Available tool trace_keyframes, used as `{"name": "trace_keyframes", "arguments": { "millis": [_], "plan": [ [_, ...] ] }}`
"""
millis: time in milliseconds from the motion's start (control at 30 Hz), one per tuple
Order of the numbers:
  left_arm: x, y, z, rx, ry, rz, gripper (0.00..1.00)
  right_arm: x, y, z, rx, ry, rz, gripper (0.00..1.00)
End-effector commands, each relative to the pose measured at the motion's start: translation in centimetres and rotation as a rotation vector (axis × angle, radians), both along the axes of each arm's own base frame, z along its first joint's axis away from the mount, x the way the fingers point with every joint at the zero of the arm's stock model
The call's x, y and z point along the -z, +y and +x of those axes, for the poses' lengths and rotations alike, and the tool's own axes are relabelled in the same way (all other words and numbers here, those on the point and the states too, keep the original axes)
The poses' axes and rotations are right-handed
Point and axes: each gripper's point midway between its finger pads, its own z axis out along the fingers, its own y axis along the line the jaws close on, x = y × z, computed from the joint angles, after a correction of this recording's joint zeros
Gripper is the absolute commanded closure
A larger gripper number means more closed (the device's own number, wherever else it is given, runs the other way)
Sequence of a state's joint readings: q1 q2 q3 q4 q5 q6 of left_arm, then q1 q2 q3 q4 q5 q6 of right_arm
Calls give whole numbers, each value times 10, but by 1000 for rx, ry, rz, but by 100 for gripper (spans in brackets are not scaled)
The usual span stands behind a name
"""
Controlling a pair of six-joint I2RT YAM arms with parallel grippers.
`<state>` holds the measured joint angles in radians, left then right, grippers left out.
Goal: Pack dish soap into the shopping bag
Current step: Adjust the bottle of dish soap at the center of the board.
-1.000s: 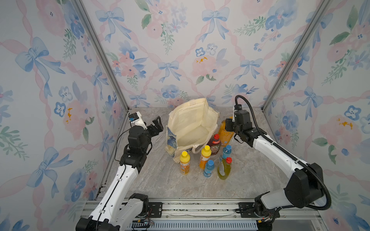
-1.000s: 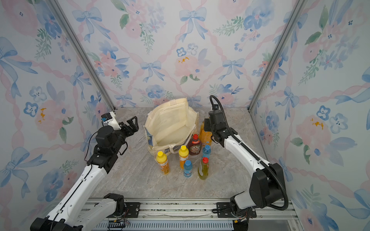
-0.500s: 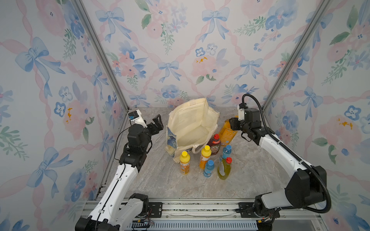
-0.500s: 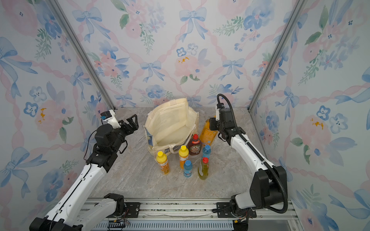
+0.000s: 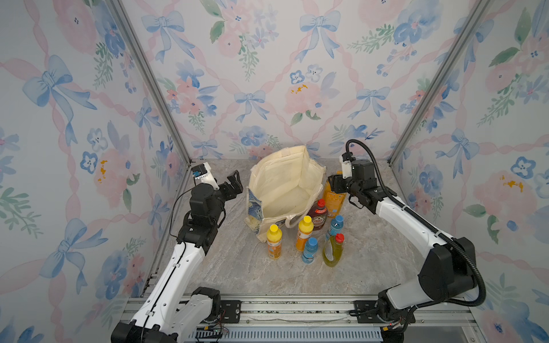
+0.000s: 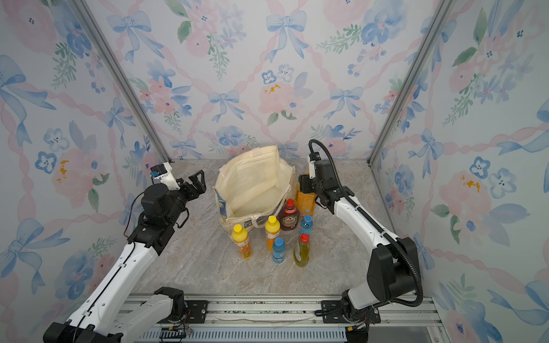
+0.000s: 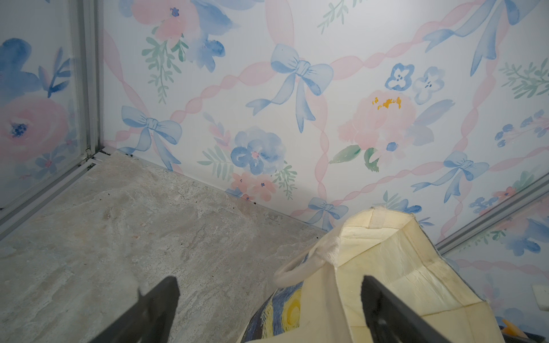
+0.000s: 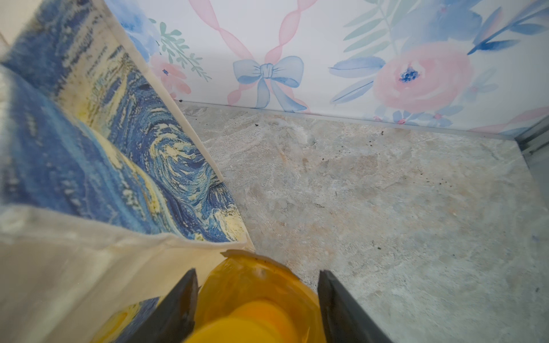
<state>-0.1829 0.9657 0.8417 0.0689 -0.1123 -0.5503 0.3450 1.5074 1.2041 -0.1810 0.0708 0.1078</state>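
Marble-look tabletop [image 5: 237, 276] inside a booth papered with bows and flowers. Shopping bag [image 5: 285, 181] at rear centre, upright, mouth wide open, nothing visible inside. Blue-and-yellow print on the outer walls, one strap handle [image 5: 292, 221] drooping over the front edge.

Big orange bottle [image 5: 334, 202] standing on the tabletop, close against the bag's outer wall on the robot's right. Right gripper [image 5: 332, 184] at the bottle's upper part, jaws on either side of it in the right wrist view (cap out of focus there). Cannot tell whether pressing or merely straddling.

Left gripper [image 5: 237, 182] raised near the bag's opposite side, apart from the fabric. Jaws spread wide, nothing between them.

Six more bottles upright in a cluster just in front of the bag, none inside it:
- dark-red bottle [image 5: 318, 218], nearest the bag
- two yellow-capped orange bottles [image 5: 273, 242] [image 5: 304, 233]
- two small blue bottles [image 5: 335, 225] [image 5: 310, 251]
- yellow-green bottle [image 5: 332, 251] with red cap, front right of the cluster
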Motion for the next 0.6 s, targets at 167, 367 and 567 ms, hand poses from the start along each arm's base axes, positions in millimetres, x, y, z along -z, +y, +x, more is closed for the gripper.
{"name": "trace_keyframes", "arguments": {
  "millis": [167, 367, 567],
  "plan": [
    [-11, 3, -4, -11, -20, 24, 2, 5, -21, -27, 71, 32, -95, 13],
    [-10, 4, -7, -13, -24, 20, 2, 5, -17, -35, 71, -12, -23, 13],
    [-12, 2, -5, -7, -23, 25, 2, 19, -9, -29, 59, -48, 7, 15]
  ]
}}
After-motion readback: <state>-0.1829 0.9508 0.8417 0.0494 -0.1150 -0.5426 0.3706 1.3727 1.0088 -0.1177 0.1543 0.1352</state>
